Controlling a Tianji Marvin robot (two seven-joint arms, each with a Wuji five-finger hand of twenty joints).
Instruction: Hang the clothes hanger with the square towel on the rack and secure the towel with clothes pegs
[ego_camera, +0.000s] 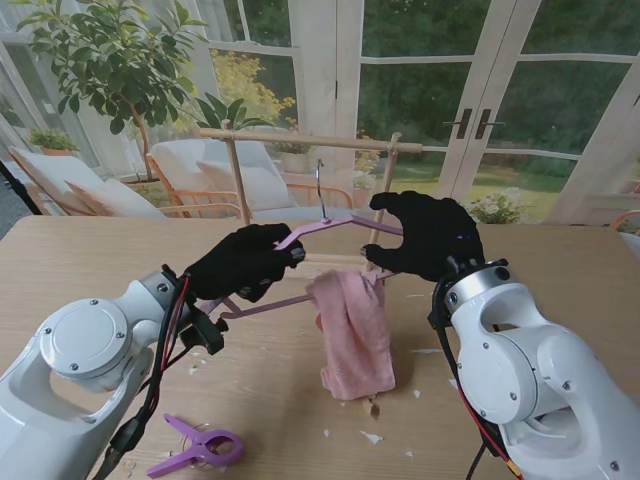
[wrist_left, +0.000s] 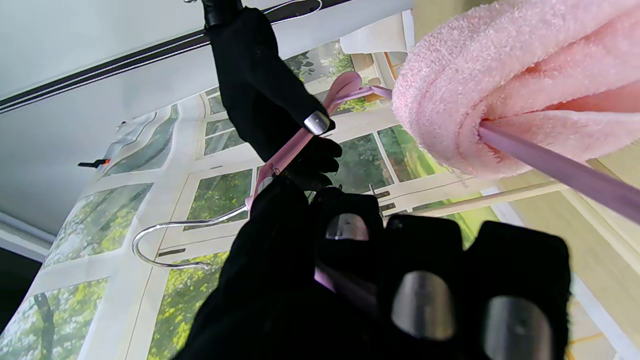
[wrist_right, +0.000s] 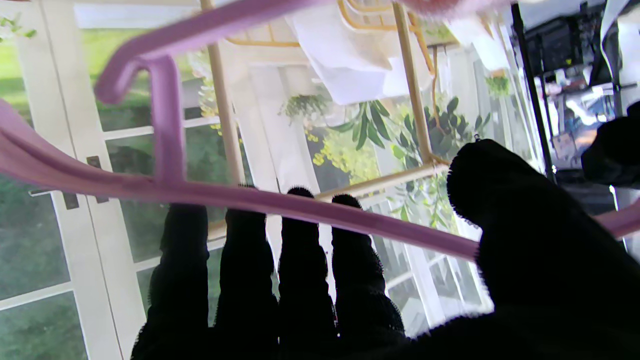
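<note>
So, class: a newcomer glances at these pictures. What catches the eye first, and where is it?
Two black-gloved hands: the left hand holds a purple hanger up before the wooden rack, the right hand is closing on it. A pink towel droops from its lower bar, and a purple peg lies nearer to me, at left.

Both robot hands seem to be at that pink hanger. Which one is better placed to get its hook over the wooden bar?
Probably the right robot hand. It is about to grip the hanger close beside the metal hook, just under the rack bar. The left robot hand holds the lower, nearer end, away from the hook.
</note>
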